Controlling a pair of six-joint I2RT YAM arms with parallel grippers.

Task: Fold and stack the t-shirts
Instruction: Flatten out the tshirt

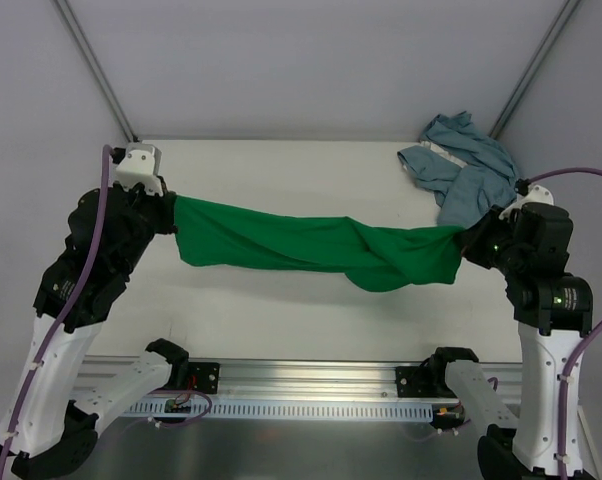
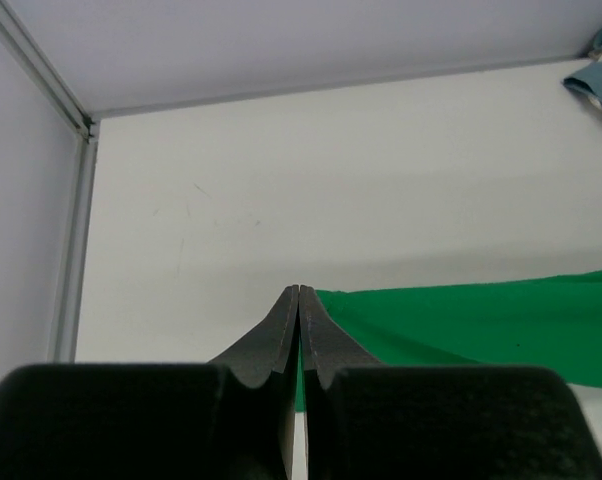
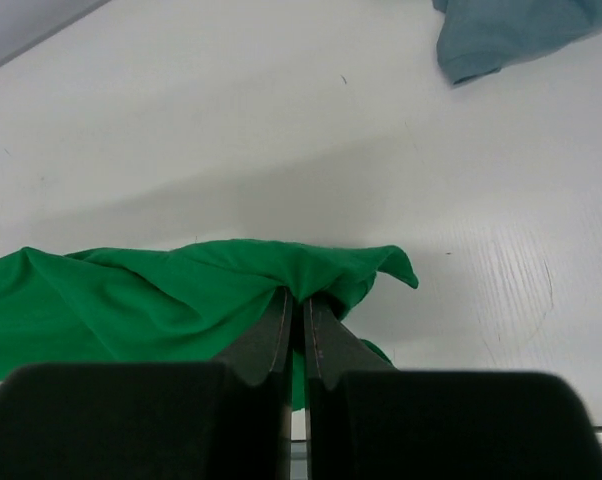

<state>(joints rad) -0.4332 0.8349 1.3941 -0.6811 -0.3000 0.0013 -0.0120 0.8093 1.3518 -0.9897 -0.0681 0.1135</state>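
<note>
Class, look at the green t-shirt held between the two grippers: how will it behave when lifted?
Probably floppy: the green t-shirt sags and bunches between the left gripper and the right gripper. Likely light: a thin pinch at each end seems to carry it. Pushed, it would likely crumple, as its folds suggest.

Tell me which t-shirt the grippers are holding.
The green t-shirt, stretched between the left gripper and the right gripper, each shut on one end. The blue-grey t-shirt lies crumpled in the far right corner.
</note>
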